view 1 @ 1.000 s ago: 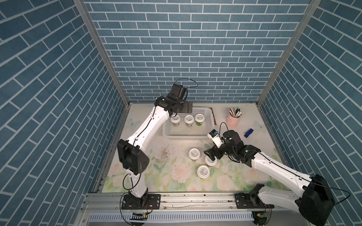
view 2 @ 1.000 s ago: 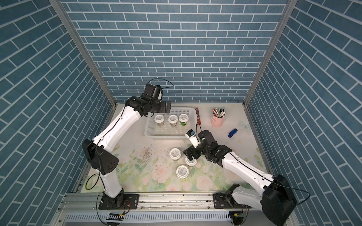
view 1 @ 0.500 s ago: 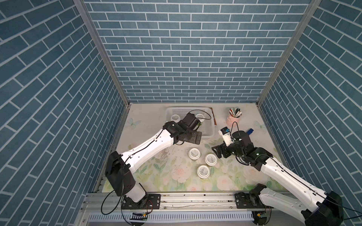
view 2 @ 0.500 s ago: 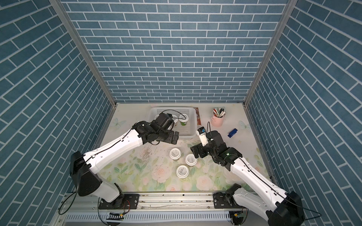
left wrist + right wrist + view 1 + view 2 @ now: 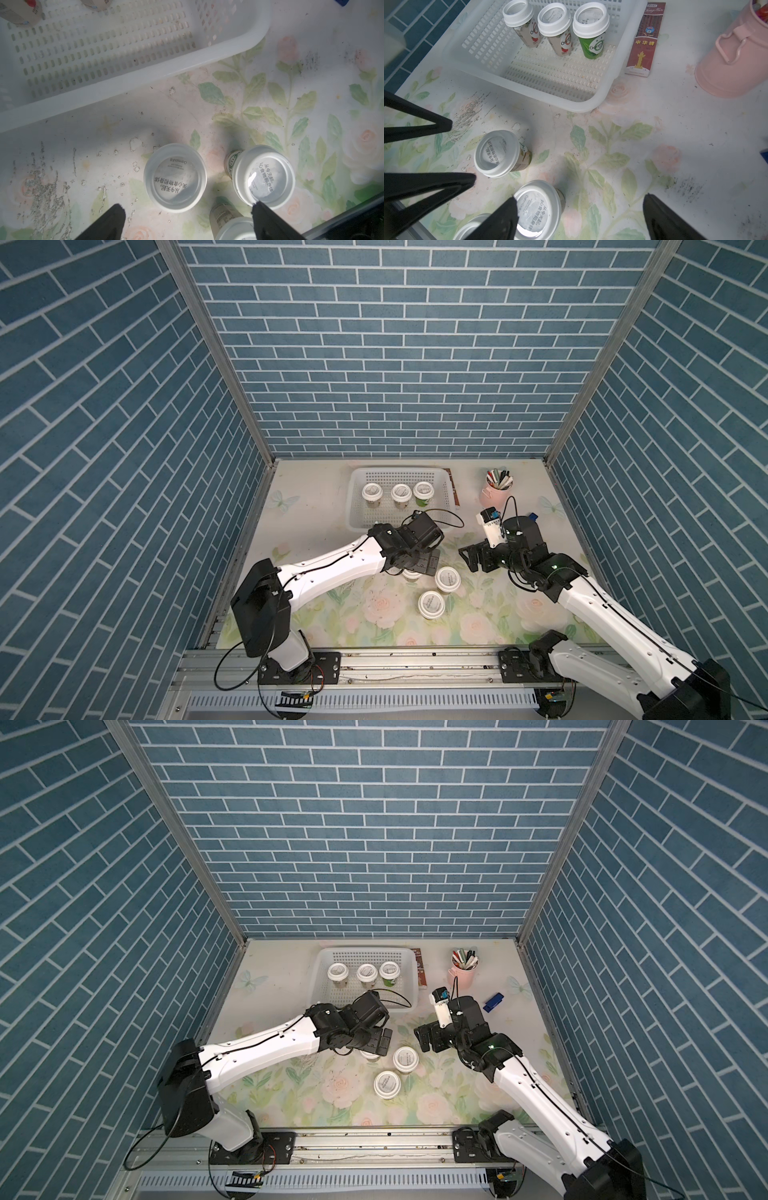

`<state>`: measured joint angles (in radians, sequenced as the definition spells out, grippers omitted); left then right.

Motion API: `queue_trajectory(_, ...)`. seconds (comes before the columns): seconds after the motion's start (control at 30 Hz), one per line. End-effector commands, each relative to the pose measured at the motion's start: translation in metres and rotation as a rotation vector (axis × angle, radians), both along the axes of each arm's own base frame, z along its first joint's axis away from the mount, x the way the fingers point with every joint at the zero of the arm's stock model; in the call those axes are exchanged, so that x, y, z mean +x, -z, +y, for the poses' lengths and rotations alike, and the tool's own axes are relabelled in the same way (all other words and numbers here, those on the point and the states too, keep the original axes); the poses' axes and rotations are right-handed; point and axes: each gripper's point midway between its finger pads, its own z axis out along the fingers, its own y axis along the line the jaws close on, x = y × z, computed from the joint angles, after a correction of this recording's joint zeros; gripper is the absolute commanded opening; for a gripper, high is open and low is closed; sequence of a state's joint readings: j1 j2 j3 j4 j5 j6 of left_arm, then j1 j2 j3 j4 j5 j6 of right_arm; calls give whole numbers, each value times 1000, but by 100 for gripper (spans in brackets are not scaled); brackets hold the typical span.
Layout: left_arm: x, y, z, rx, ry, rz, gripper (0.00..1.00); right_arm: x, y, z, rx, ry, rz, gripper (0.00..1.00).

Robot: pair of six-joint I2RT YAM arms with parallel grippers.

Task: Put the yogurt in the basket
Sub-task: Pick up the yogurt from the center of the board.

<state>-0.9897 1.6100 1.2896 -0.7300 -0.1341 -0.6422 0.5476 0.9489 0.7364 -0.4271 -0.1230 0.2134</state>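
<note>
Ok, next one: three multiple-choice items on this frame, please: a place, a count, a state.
1. Where is the red box? A in the basket; B on the table beside the basket; C against the back wall.
2. How many yogurt cups stand in the basket? A two; B six; C three.
3. The left hand is: A open above a yogurt cup on the table; B shut on a cup; C inside the basket.
1 B, it lies along the basket's outer side. 2 C, three lids stand in a row. 3 A, its fingers stand apart, gripping nothing.
</note>
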Motion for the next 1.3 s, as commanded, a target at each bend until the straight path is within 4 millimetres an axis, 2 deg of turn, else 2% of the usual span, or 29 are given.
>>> queue_trajectory(0.0,5,8,5,46,-49,-25,100,-6,4,-3,11,6,19,97)
queue_trajectory(0.47,7,51,3,166,4,26,100,-9,9,-2,18,-13,25,97)
queue_trajectory(0.93,17,66,11,191,18,54,100,-10,8,0,29,-30,23,97)
queue_trajectory(1.27,17,77,6,184,36,81,98,-10,9,0,26,-31,24,97)
